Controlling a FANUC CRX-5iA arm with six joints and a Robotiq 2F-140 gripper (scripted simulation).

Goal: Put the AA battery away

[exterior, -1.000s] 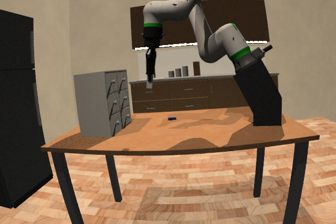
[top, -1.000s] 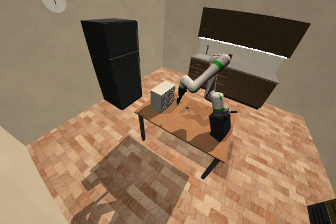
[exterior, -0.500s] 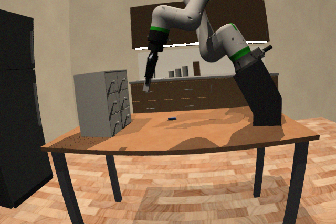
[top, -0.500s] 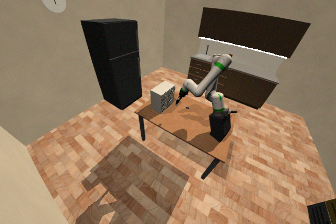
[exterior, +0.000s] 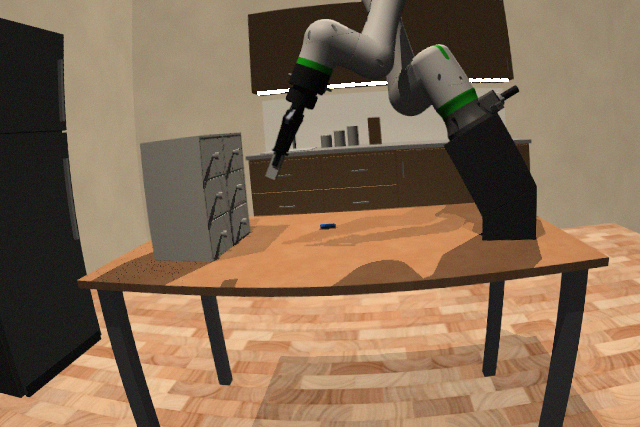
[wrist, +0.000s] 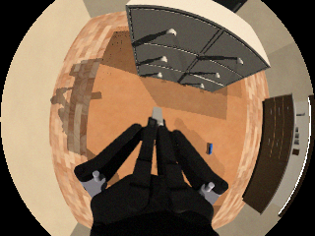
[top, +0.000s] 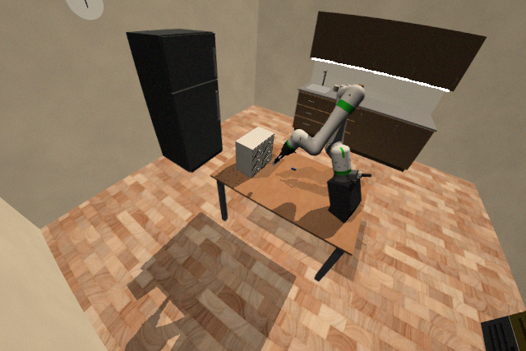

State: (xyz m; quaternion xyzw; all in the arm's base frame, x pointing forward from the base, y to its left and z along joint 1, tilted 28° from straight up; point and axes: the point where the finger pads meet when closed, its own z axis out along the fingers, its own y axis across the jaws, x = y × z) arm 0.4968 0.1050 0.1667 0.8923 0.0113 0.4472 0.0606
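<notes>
With the claw (top: 274,162) (exterior: 274,170) (wrist: 156,113) clenched on nothing and tilted toward the chest (top: 245,160) (exterior: 178,200) (wrist: 197,36), a low swing could bump a knob and shove it. Battery (top: 293,168) (exterior: 327,226) (wrist: 210,148) lies on the table (top: 271,187) (exterior: 294,262) (wrist: 118,113), right of the chest; an overlong pull could drop a drawer.

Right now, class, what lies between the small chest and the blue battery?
Between the chest and the battery, only shadowed tabletop shows, no object; the exterior view shows this.
</notes>
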